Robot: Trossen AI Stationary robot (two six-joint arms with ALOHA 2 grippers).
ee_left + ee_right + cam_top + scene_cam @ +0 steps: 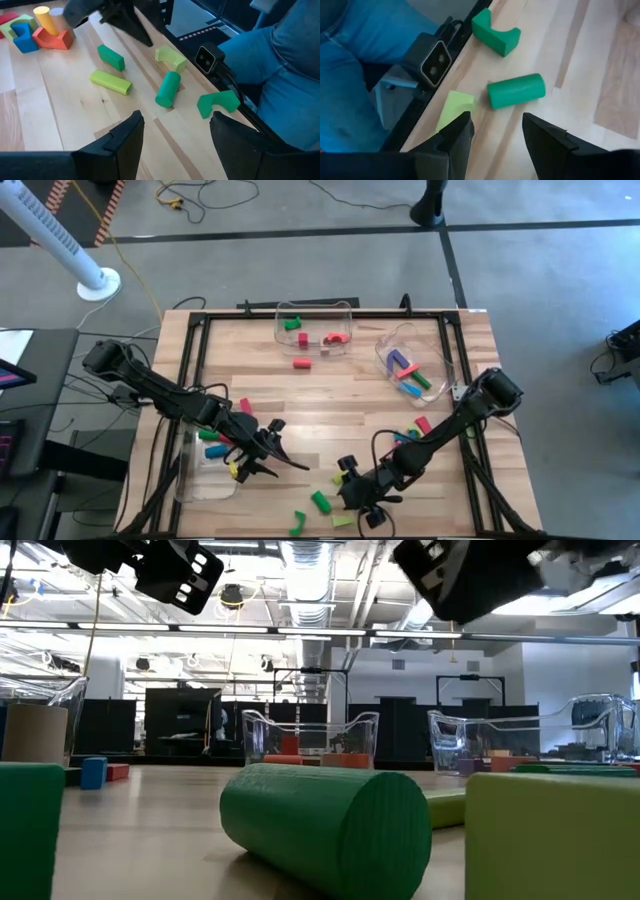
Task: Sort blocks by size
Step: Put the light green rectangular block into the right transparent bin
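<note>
**Item: blocks, mixed sizes, for sorting.**

Location: scattered over the wooden desk. A loose group lies at the near edge: a green cylinder on its side, a green arch, a light-green arch, a green bar and a light-green bar. A red block lies alone mid-desk. More blocks sit by the right arm's elbow and in the bins.

Handling (judged): small, rigid, light, painted smooth; not fragile. The cylinder is likely to roll if nudged, so it is best pinched across its round body at mid-length, or across its flat ends. Bars take hold best across the narrow width, arches across their flat side faces.

Left gripper: hovers over the near-left desk beside the left bin, fingers apart, holding nothing.

Right gripper: low over the near edge, just short of the green cylinder, fingers spread, empty.

Surroundings: three clear bins, namely the far bin with red and green pieces, the right bin with purple, blue and green pieces, and the left bin at the near left with a few blocks. A small camera is mounted on the desk rim close to the cylinder and the light-green arch. A person in blue trousers stands just beyond that edge.

Obstructions (judged): the two grippers work near each other; the rim camera crowds any approach from the edge.
</note>
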